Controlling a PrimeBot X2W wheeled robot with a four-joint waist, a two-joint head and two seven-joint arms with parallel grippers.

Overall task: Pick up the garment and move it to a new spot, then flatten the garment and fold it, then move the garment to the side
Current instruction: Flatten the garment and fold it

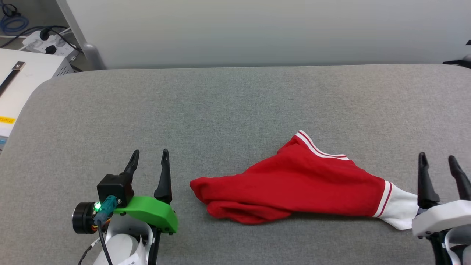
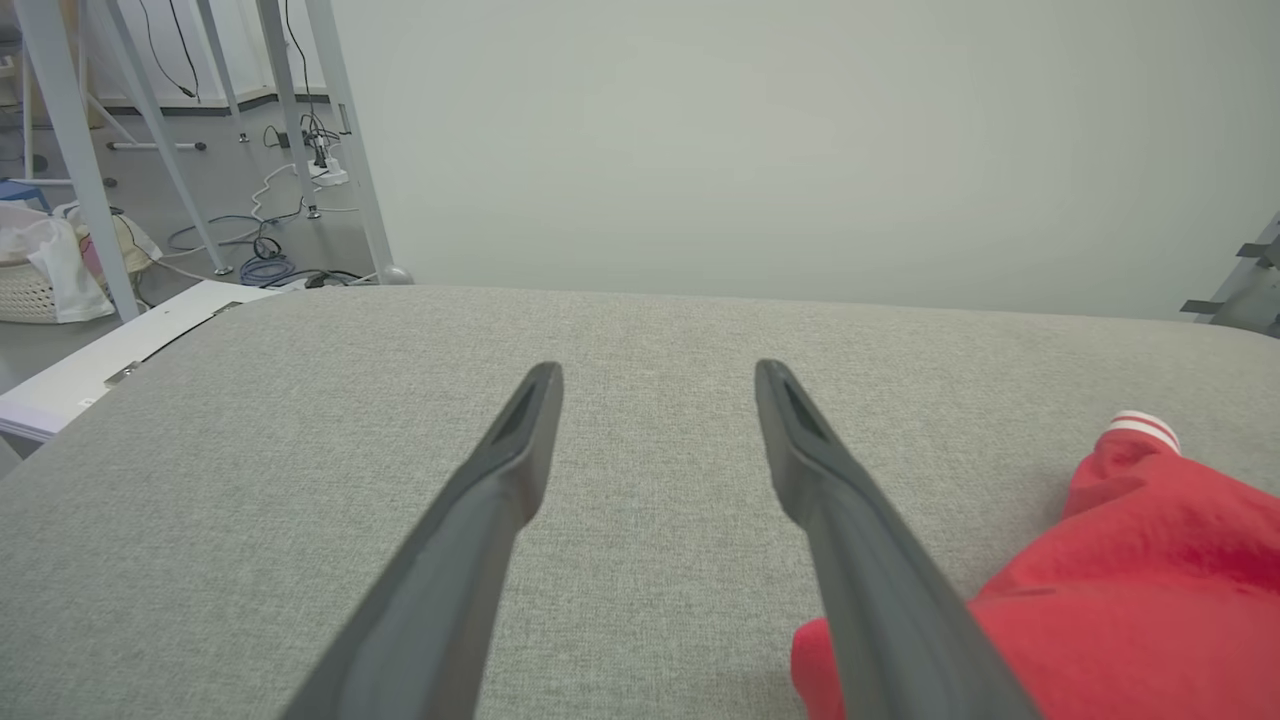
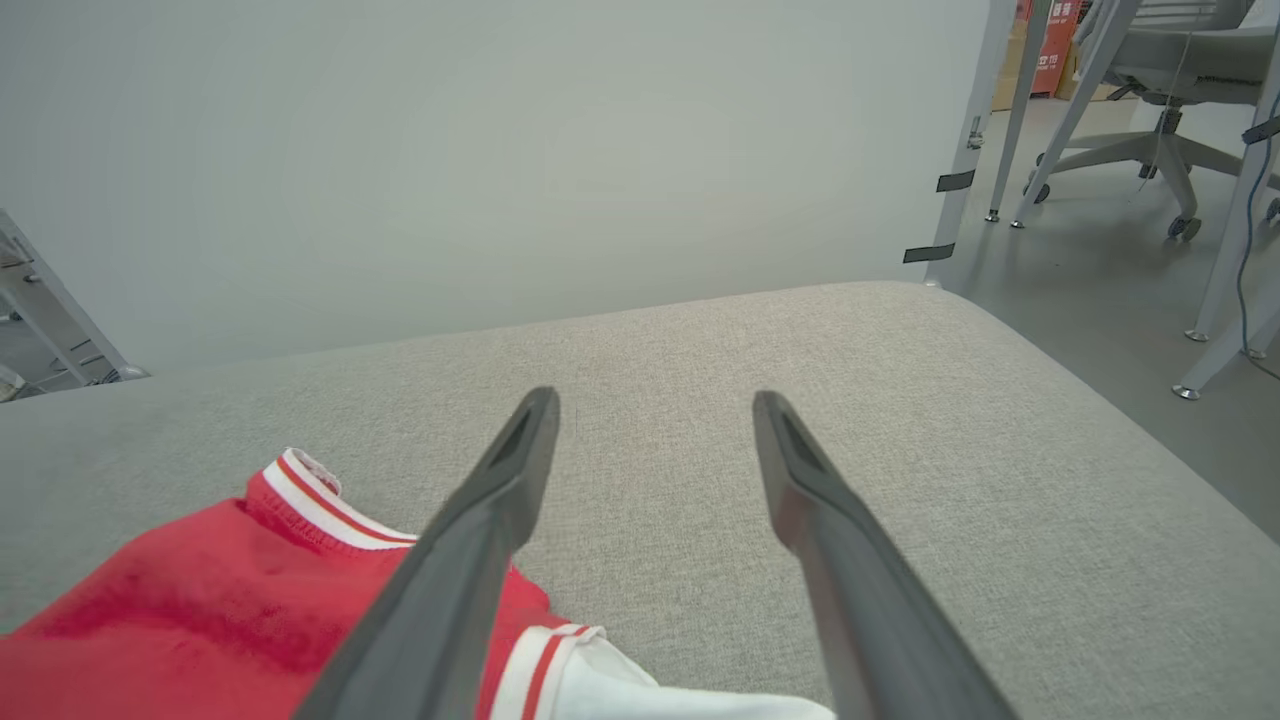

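Garment [image 1: 305, 184] lies bunched on the grey padded surface [image 1: 220, 110] between the left gripper [image 1: 151, 151] and right gripper [image 1: 437, 156], both spread wide and empty, seemingly set at its new spot, awaiting flattening.

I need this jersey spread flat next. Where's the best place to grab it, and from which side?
Likely the white sleeve at the right end of the garment, approached from the right by the open right gripper: it sticks out clear of the crumpled red bulk, nearest that gripper.
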